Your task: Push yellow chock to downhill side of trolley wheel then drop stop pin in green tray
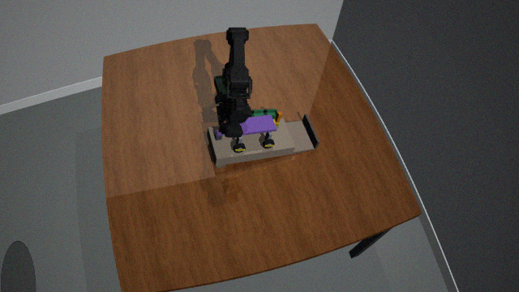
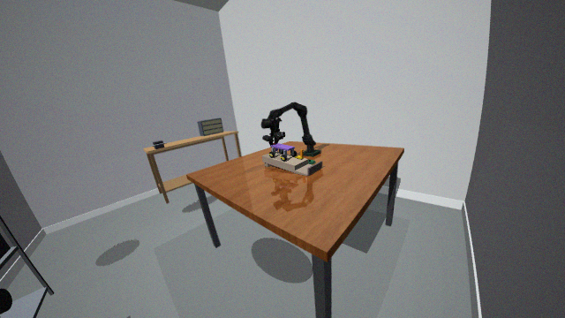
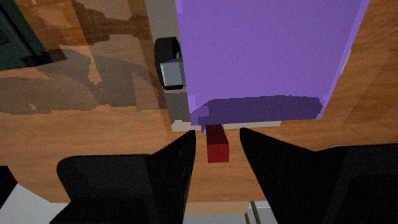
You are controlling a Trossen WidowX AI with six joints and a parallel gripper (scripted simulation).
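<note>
The purple trolley (image 1: 259, 125) (image 2: 282, 147) (image 3: 265, 60) stands on the beige ramp (image 1: 255, 153) (image 2: 282, 165). The red-headed stop pin (image 3: 217, 152) sticks up at its uphill end. My gripper (image 3: 217, 133) is open above that end, a fingertip on each side of the red head, with a gap on both sides. In the top view the arm hides most of the pin. The yellow chock (image 1: 276, 122) (image 2: 299, 157), with its orange handle (image 1: 280, 116) (image 2: 302, 153), stands at the trolley's downhill end on the robot's side; its contact with a wheel is hidden. The green tray (image 1: 265, 113) (image 2: 312, 162) lies beside the ramp, partly hidden.
A dark stop wall (image 1: 311, 132) (image 2: 315, 168) closes the ramp's low end. A purple block (image 1: 218, 135) sits at the uphill end. The dark green robot base (image 1: 220, 83) (image 2: 312, 153) (image 3: 17, 42) stands behind the ramp.
</note>
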